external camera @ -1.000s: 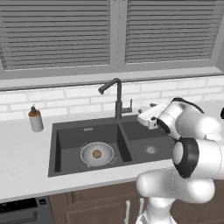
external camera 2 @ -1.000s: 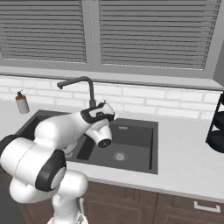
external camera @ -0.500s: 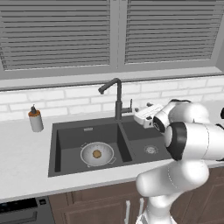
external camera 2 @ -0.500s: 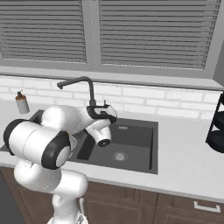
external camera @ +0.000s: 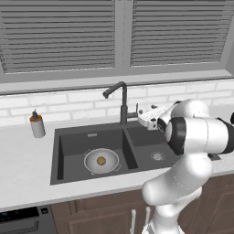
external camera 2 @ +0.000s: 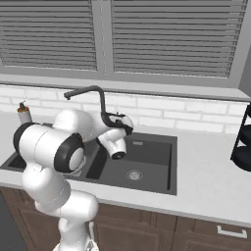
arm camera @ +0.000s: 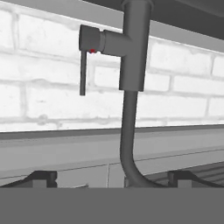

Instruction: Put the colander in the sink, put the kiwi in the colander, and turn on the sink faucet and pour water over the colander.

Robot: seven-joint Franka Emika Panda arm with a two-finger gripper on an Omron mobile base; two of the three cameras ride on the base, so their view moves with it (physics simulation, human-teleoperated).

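A white robot arm is reaching over a dark double-basin sink set in a pale counter under a shuttered window. In the left basin the white-grey colander is sitting flat on the bottom, and the small brown kiwi is lying at its centre. No water is running. The gripper is hovering just beside the base of the tall black sink faucet, its two fingers spread wide with nothing between them. From the camera on the hand, the faucet's stem is standing close in front, seemingly upside down because the hand is rolled, with a short side stub carrying a thin flat lever marked by a red dot. That lever looks like the part to work next: it is rigid, narrow and smooth, so it is likely to slip out from under a glancing touch. It seems best to press on it near its free end, where a small push gives the most swing, or to close the fingers squarely across its flat faces. The faucet itself is fixed and stiff and should not give. A grey soap dispenser is standing well apart on the left counter.
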